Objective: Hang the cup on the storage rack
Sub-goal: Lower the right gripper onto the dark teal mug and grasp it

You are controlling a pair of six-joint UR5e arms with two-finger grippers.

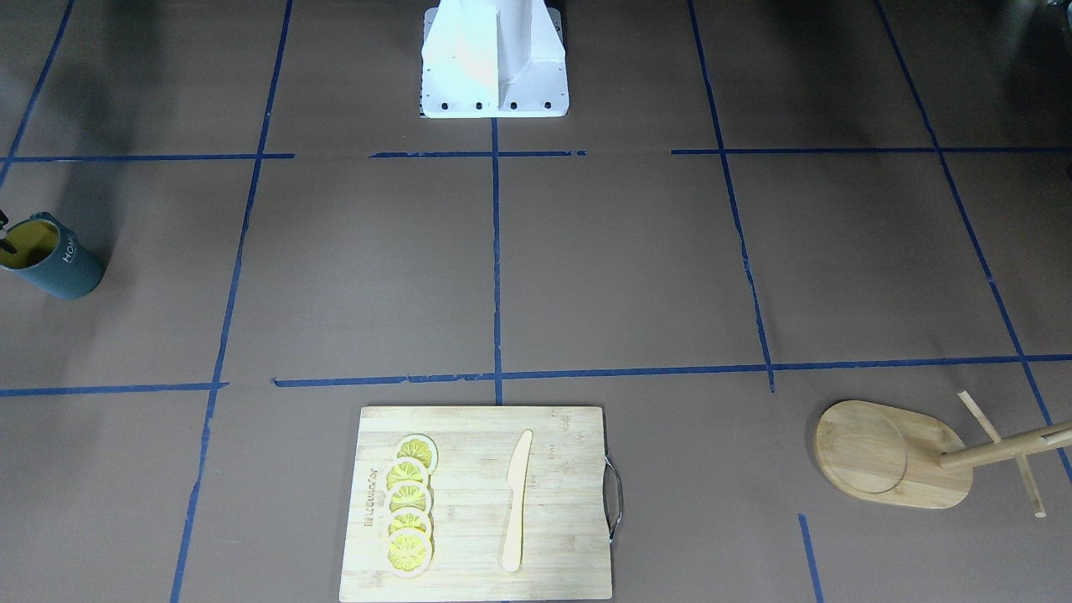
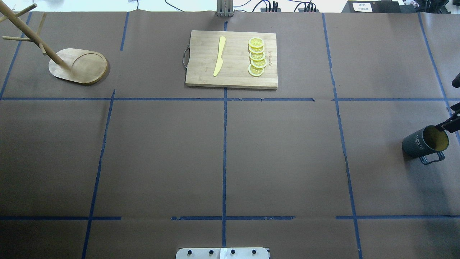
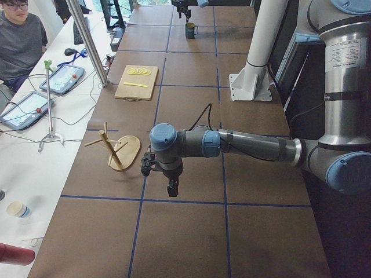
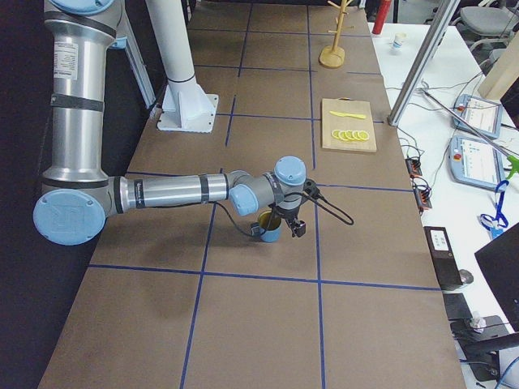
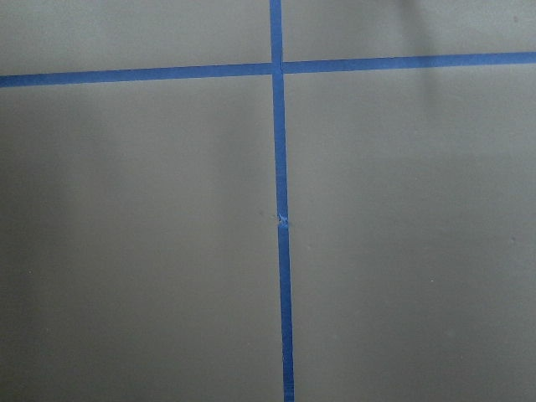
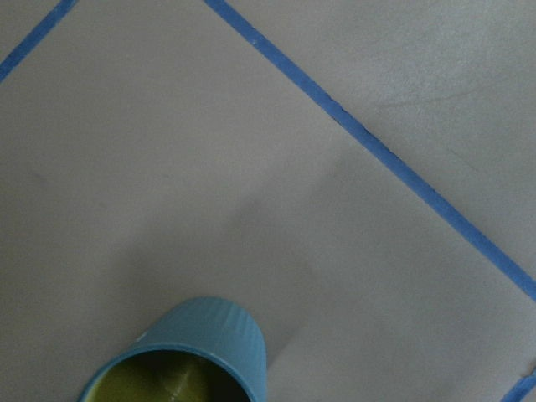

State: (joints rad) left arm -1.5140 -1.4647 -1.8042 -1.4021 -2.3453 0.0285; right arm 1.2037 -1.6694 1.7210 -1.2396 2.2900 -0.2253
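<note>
The dark blue-grey cup (image 2: 420,143) with its yellow inside stands at the table's far right edge, handle toward the robot. It also shows in the front view (image 1: 63,264), the right side view (image 4: 268,228) and the right wrist view (image 6: 197,356). My right gripper (image 2: 447,126) is mostly out of frame, with one dark finger at the cup's rim; it is open and does not grip the cup. The bamboo storage rack (image 2: 81,64) stands at the far left, empty (image 1: 888,452). My left gripper (image 3: 172,186) hangs over bare table near the rack (image 3: 119,152); I cannot tell if it is open or shut.
A wooden cutting board (image 2: 231,59) with a metal handle carries lemon slices (image 2: 257,57) and a yellow knife (image 2: 219,55) at the far middle. Blue tape lines cross the brown table. The robot's white base (image 1: 494,59) is at the near middle.
</note>
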